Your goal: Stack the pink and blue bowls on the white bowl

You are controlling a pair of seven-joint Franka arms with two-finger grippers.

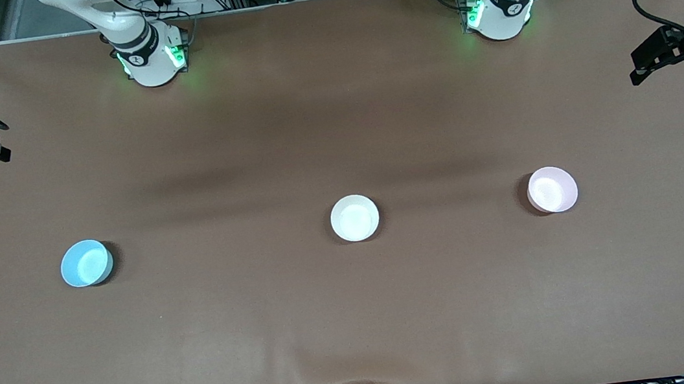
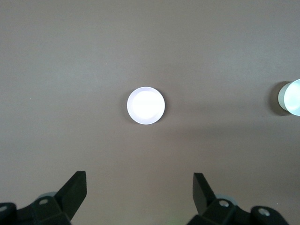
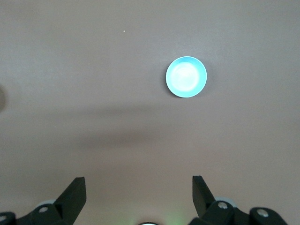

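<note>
Wide brown table (image 1: 333, 121), both arm bases at its top edge: left arm (image 1: 499, 9) and right arm (image 1: 149, 52), neither reaching in yet.

Three bowls in a row across the middle, well apart. White bowl (image 1: 354, 218) at the centre, pink bowl (image 1: 552, 190) toward the left arm's end, blue bowl (image 1: 86, 263) toward the right arm's end and a touch nearer the front camera. Nothing stacked so far.

Left gripper (image 2: 139, 180) high over the table by the pink bowl (image 2: 146, 105), fingers spread wide, nothing between them. Right gripper (image 3: 138, 185) likewise high by the blue bowl (image 3: 186, 77) - fingers apart, empty.

Risks from here, as a judgement: a slip or a tilt on the lift, caused by a thin pinch on a glossy rim; a shoved white bowl, caused by a low or off-centre drop; a clash over the centre, caused by both arms arriving together.

Front view: whole row and true colours, with both grippers at the side edges. Wrist views: finger spread plain to see - colours washed out, though, with the pink bowl near white and the white bowl (image 2: 293, 97) tinted bluish at the frame's edge.
</note>
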